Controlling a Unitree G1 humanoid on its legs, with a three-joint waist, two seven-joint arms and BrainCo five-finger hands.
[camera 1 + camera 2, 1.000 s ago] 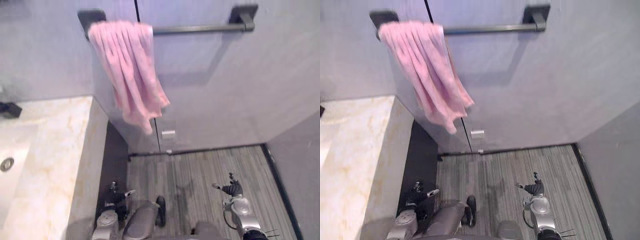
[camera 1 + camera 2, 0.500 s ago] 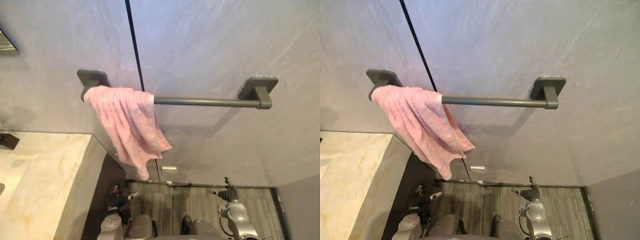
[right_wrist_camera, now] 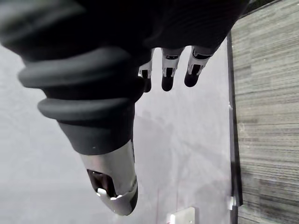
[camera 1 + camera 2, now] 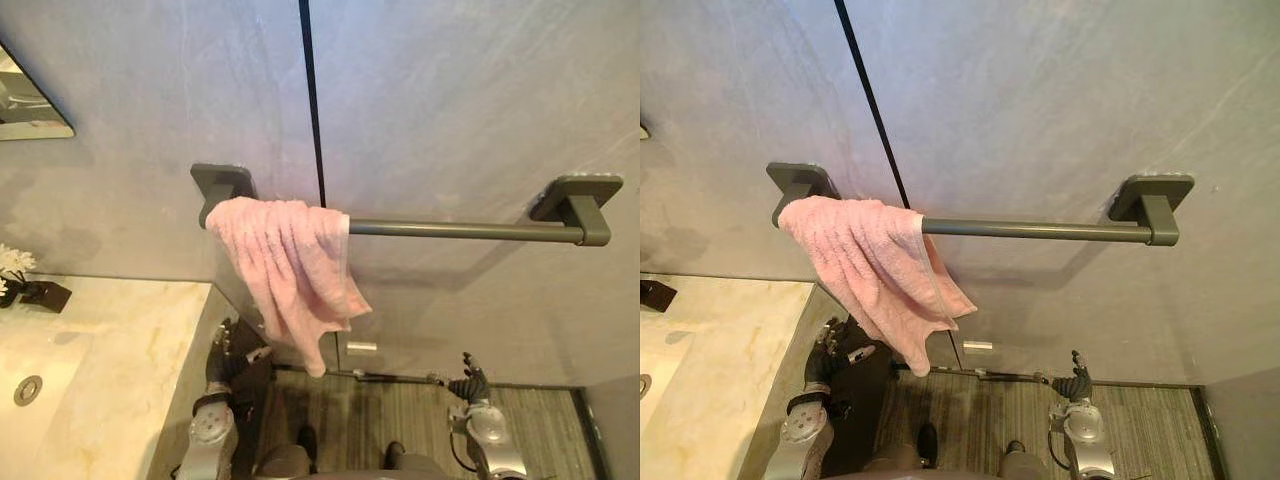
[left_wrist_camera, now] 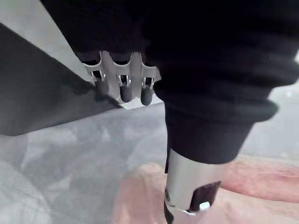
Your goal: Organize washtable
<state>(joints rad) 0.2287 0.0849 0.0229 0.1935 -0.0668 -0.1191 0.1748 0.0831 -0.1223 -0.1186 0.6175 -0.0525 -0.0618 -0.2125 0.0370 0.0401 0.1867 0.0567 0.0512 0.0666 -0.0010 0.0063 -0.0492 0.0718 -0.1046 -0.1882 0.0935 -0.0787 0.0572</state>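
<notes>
Pink towel (image 4: 290, 265) is bunched over the left end of the towel bar (image 4: 460, 229), centre-left of frame. It touches the bar only at its top fold. Its long axis runs down and slightly right, and the tail tapers to a point at lower centre. The bar itself runs level across the grey wall (image 4: 450, 120), bare from the towel to the right bracket.

Key relation: left hand (image 4: 225, 350) is the nearer one. It sits lower left of the towel, just beside the hanging left edge and a little above the tail tip, not touching. From those fingers the towel lies up and to the right. The left wrist view shows the fingers (image 5: 125, 91) straight and spread, thumb apart, nothing held, with pink cloth close past them.

Right hand (image 4: 468, 383) is at lower right, well apart from the towel, under the bare part of the bar. Its fingers (image 3: 167, 77) are extended and empty.

Marble countertop (image 4: 120, 370) fills the lower left corner, beside the left arm.

Versus 0.5 s ago:
- The whole scene has slid right and a bit down, so that is the camera moving, not the objects.
- The towel's drape on the bar is unchanged.
- The left hand has risen from below the tail tip to beside the towel's lower edge.
- The right hand is roughly where it was.

My read: a left-hand reach for the towel is next.
</notes>
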